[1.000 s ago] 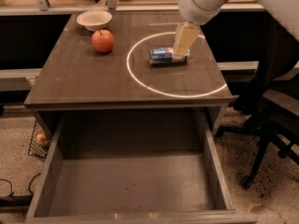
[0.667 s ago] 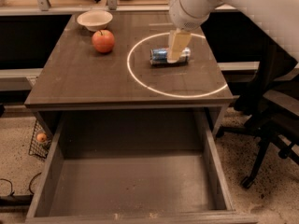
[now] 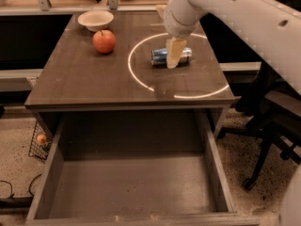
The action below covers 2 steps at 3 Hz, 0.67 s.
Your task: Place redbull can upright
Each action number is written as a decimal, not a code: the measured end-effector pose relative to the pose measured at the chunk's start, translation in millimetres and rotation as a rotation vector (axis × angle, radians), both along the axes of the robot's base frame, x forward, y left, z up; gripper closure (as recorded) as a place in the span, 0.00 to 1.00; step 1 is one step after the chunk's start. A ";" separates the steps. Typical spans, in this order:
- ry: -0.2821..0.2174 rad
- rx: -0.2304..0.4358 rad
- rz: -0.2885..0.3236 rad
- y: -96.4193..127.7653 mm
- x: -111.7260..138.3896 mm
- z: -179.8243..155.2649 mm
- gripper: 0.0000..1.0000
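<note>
The redbull can [image 3: 160, 56] lies on its side on the dark wooden tabletop [image 3: 84, 74], inside a white ring of light, right of centre. It is blue and silver, with its long axis running left to right. My gripper [image 3: 173, 53] hangs from the white arm at the upper right. Its cream tip is down over the middle of the can and hides part of it. I cannot see whether it is touching the can.
A red apple [image 3: 104, 41] and a white bowl [image 3: 95, 19] sit at the back left of the table. An open drawer [image 3: 131, 187] juts out below the front edge. An office chair [image 3: 275, 121] stands at the right, and a wire basket [image 3: 40, 140] on the floor at the left.
My gripper has moved left and down, from above the can's right end to over its middle. The can, apple and bowl have not moved.
</note>
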State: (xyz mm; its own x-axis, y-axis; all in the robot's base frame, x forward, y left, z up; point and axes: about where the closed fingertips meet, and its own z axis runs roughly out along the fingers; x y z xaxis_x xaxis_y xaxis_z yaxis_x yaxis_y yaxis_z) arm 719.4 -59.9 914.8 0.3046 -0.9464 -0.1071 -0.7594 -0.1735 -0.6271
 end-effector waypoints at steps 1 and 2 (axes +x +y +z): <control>0.062 -0.047 0.024 -3.7 10.5 -31.1 0.00; 0.122 -0.081 0.026 -11.2 13.9 -56.4 0.00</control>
